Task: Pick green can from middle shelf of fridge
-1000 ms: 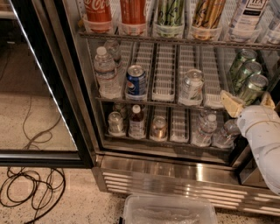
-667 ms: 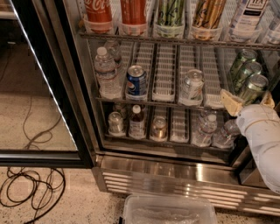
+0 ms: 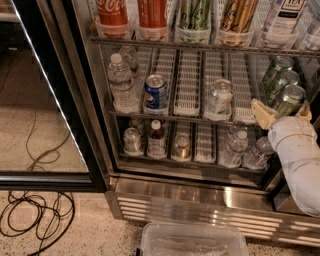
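Nearest, at the bottom edge, sits a clear plastic storage bin on the speckled floor, with a tangle of black cables to its left. Behind them rises the ribbed stainless-steel base of the tall display fridge, its black-framed glass door swung open to the left. The robot's arm, wrapped in a white cover, comes in from the lower right and angles up and leftward to the front of the middle shelf, a grey wire rack carrying long white slotted lane trays. The tan two-finger gripper is at the front of the rightmost lane, set around the lower part of the slim green can with a silver top, which stands upright at the shelf's right front. Whether the jaws press on the can or merely flank it I cannot tell. Two more green cans line up behind it in the same lane. Further left on this shelf stand a silver-white can, a blue Pepsi can and a clear water bottle. Under it, the bottom shelf holds small bottles and cans. Farthest up, the shelf above carries a red Coca-Cola can and other tall drinks.
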Motion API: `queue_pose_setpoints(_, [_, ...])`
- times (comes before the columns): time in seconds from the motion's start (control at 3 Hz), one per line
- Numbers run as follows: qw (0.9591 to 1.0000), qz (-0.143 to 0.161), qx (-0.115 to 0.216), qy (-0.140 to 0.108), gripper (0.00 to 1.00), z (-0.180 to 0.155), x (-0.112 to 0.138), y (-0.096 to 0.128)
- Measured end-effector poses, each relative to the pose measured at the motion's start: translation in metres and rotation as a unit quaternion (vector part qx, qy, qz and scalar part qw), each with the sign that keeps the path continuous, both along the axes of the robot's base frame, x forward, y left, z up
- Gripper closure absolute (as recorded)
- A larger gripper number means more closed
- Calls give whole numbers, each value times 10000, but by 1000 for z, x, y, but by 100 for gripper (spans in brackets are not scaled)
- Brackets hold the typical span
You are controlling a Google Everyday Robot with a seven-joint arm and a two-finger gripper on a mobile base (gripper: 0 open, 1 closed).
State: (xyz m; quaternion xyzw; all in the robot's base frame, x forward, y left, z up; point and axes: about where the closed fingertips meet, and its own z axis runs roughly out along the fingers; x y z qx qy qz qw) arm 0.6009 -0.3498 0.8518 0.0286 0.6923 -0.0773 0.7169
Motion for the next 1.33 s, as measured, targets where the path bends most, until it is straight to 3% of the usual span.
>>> queue_pose_setpoints(0.67, [9996, -219, -170, -98, 22, 4, 9, -21])
queue_pose_setpoints(1.33, [9994, -236, -269, -27, 22, 0, 18, -29])
